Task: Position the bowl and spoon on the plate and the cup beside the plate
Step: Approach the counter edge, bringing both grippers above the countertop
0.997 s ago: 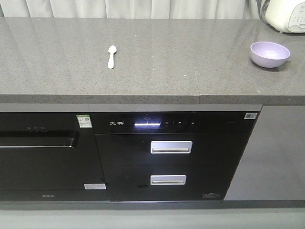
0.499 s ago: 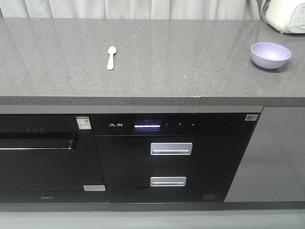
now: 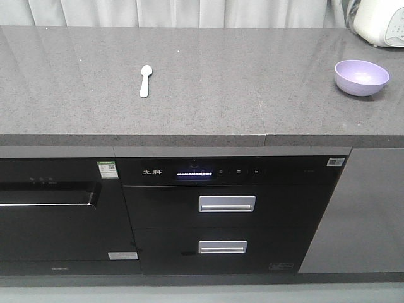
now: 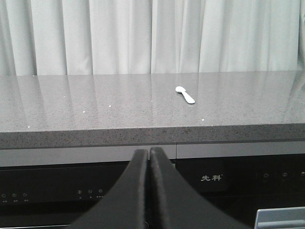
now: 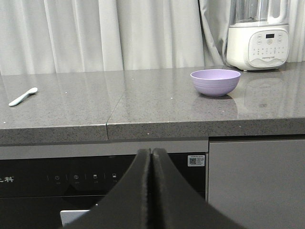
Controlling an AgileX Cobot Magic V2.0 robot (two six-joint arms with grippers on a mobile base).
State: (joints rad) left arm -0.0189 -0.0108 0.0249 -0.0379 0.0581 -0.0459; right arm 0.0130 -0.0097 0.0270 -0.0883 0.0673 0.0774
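Broad bare table (image 3: 252,82) lies open to me between the spoon (image 3: 145,81) on the left and the bowl (image 3: 361,77) far right, only the white appliance (image 3: 380,22) just behind the bowl and the curtain (image 3: 189,12) along the back edge hemming me in.

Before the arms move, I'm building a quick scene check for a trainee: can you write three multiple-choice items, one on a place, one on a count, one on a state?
1. In the front view, the spoon lies:
A. left of the bowl, well apart
B. inside the bowl
C. touching the bowl's right side

2. Silver drawer handles under the countertop:
A. one
B. two
C. four

3. The fingers of the left gripper and right gripper are:
A. wide open
B. shut, holding nothing
C. shut on the spoon

Answers:
1 A, bare countertop separates them.
2 B, one sits above the other.
3 B, each wrist view shows the fingers pressed together, empty.
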